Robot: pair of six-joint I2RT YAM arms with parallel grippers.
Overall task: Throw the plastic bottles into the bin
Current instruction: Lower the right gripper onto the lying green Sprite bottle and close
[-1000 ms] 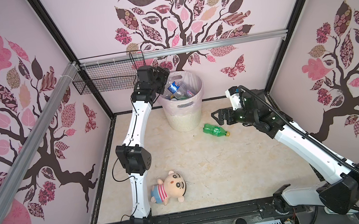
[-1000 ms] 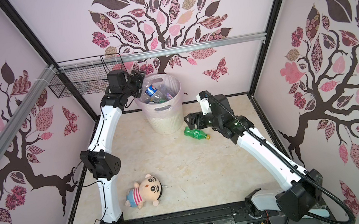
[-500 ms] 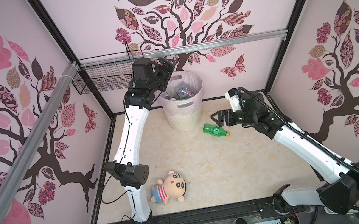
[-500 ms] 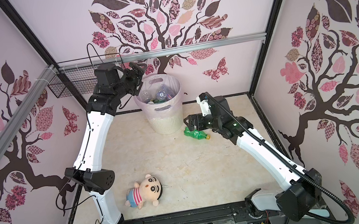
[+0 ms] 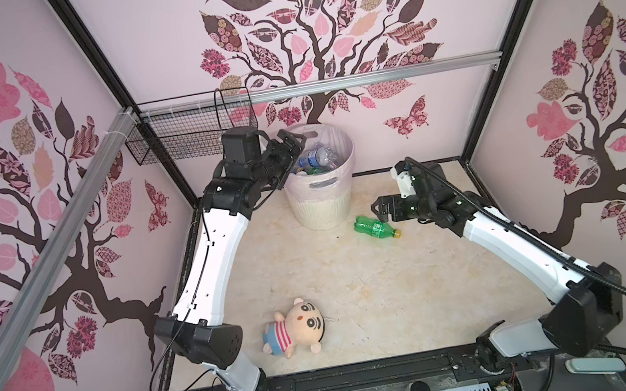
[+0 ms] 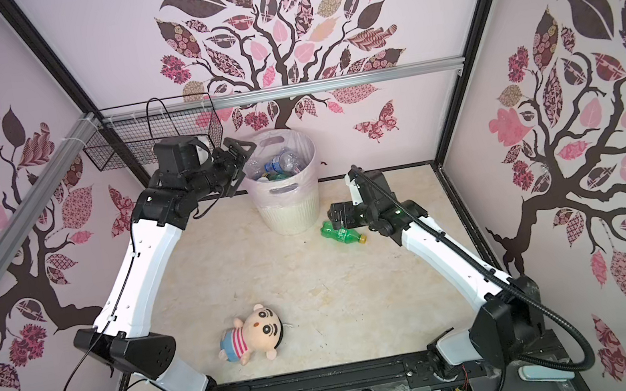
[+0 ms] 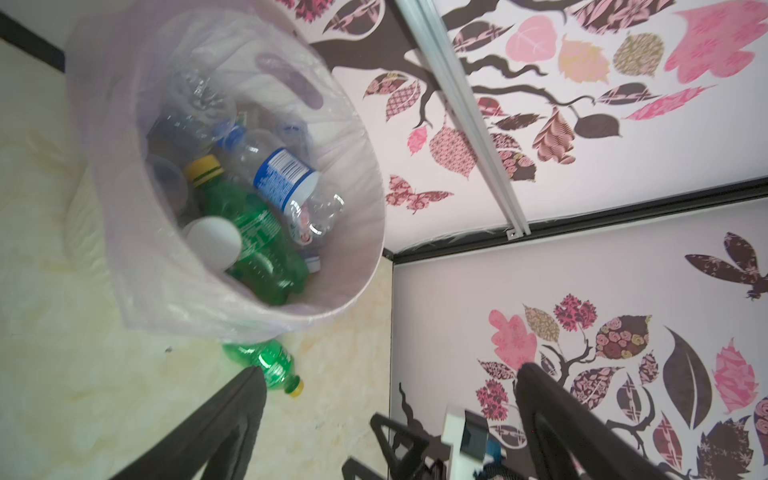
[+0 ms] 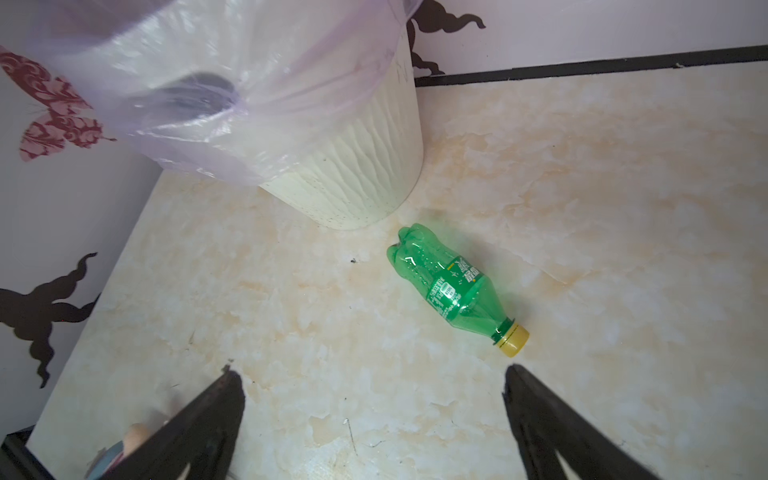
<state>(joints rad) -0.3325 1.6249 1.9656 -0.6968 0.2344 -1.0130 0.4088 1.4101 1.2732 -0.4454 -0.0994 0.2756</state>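
The bin (image 5: 321, 208) (image 6: 291, 216) stands at the back of the floor, lined with a pale pink bag. Several plastic bottles (image 5: 316, 158) (image 6: 280, 163) (image 7: 282, 174) lie inside it, clear ones and a green one. One green bottle with a yellow cap (image 5: 375, 229) (image 6: 342, 235) (image 7: 272, 363) (image 8: 451, 286) lies on the floor right of the bin. My left gripper (image 5: 290, 141) (image 6: 239, 148) (image 7: 388, 370) hangs open and empty at the bin's upper left rim. My right gripper (image 5: 380, 209) (image 6: 334, 215) (image 8: 372, 372) is open well above the green bottle's base end, not touching it.
A plush doll in a striped shirt (image 5: 298, 331) (image 6: 250, 336) lies on the floor near the front. A black wire-mesh basket (image 5: 177, 141) (image 6: 119, 145) hangs on the back left rail. Patterned walls close in three sides.
My left gripper has risen and drawn back toward the front, and that arm's elbow has swung out to the left. The right arm has started to move down.
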